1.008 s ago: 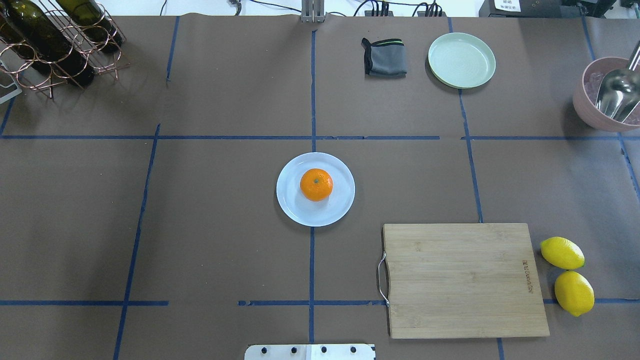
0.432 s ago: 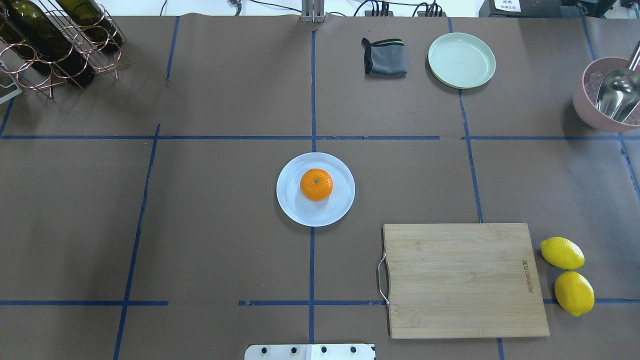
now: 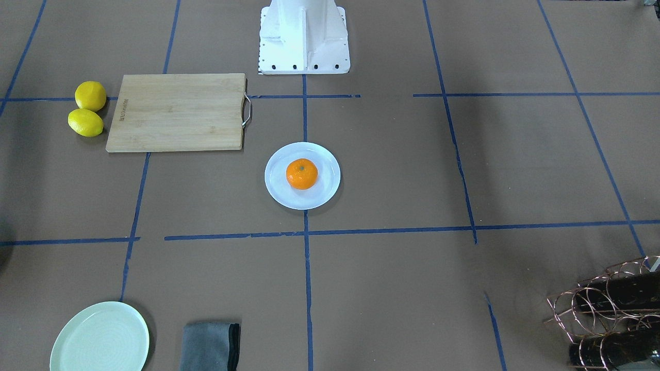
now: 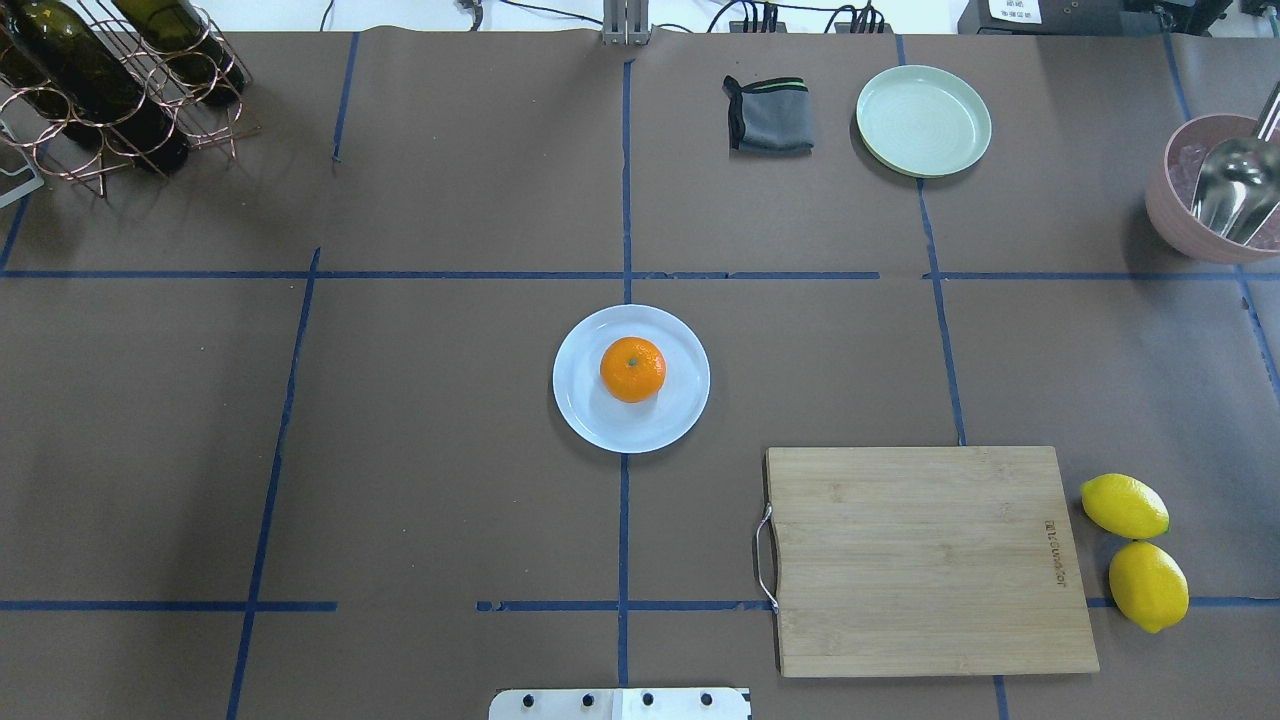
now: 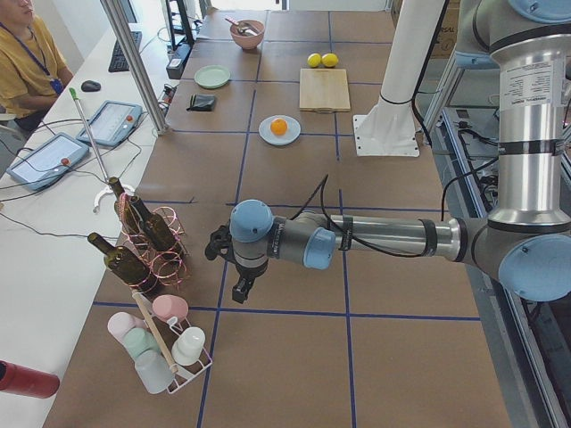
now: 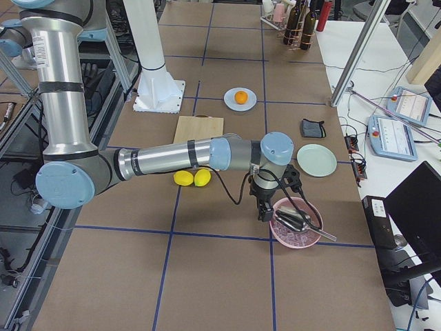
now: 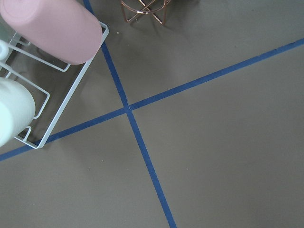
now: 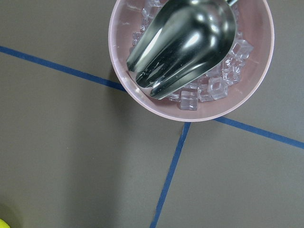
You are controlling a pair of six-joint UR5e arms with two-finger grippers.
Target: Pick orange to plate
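The orange point(image 4: 632, 369) sat centred on the bluish-white plate point(image 4: 598, 424), well away from both pairs of fingers, so the placing looked done. The left fingers point(image 5: 241, 292) hung near the wine rack point(image 5: 147, 245) and the right fingers point(image 6: 264, 212) just beside the ice bowl point(image 4: 1170, 220). Both pairs were open. The cutting board point(image 4: 925, 560) lay apart from the plate's rim.

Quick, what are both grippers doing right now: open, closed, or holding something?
Left gripper: open, holding nothing.
Right gripper: open, holding nothing.
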